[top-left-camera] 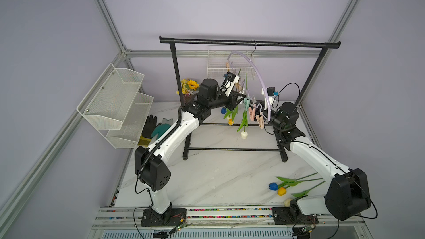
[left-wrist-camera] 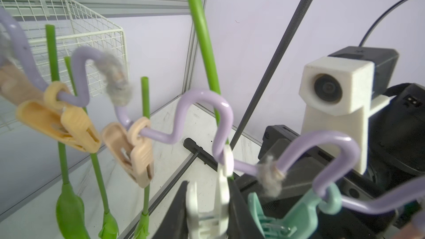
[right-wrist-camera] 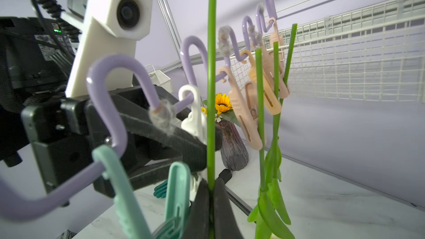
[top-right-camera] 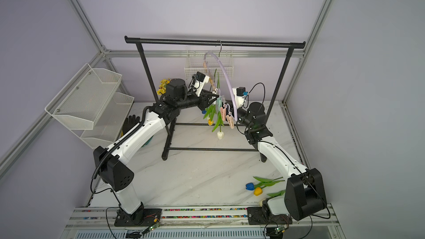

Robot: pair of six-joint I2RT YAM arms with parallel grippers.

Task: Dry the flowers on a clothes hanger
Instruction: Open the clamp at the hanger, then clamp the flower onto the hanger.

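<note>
A: Which step r we at?
B: Pegging up another tulip, I'd say. Right gripper (right-wrist-camera: pixel 210 187) has its fingers pressed tight on a green stem (right-wrist-camera: pixel 211 65) and holds it upright, head down. The cream head (top-left-camera: pixel 244 135) hangs below the hanger (top-left-camera: pixel 258 72), which hooks on the black rack (top-left-camera: pixel 230 41).
A: And the left?
B: Left gripper (left-wrist-camera: pixel 208 191) has a finger on either side of the white peg (left-wrist-camera: pixel 222 194), pinching it, prob. to open its mouth. The stem runs just beside that peg.
A: Next move?
B: Imo: squeeze till the peg gapes, then the right arm nudges the stem in. Left lets go so it bites, then right lets go. Needs both arms in sync, and the hanger hangs free, so go gentle.
A: Rest of the flowers?
B: Three stems (left-wrist-camera: pixel 145 102) are already clipped in the pale orange pegs (left-wrist-camera: pixel 69 125). A blue tulip (top-left-camera: pixel 273 186) and a yellow tulip (top-left-camera: pixel 282 191) lie on the table (top-left-camera: pixel 218 175) near the right arm's base, w/ a cream one half hidden behind it.
A: What can't u see?
B: The peg's mouth is cut off at the edge of the left wrist view. So can't tell if it's open, or if the stem's in yet. In both top views the grippers are tiny & buried among pegs and leaves.
</note>
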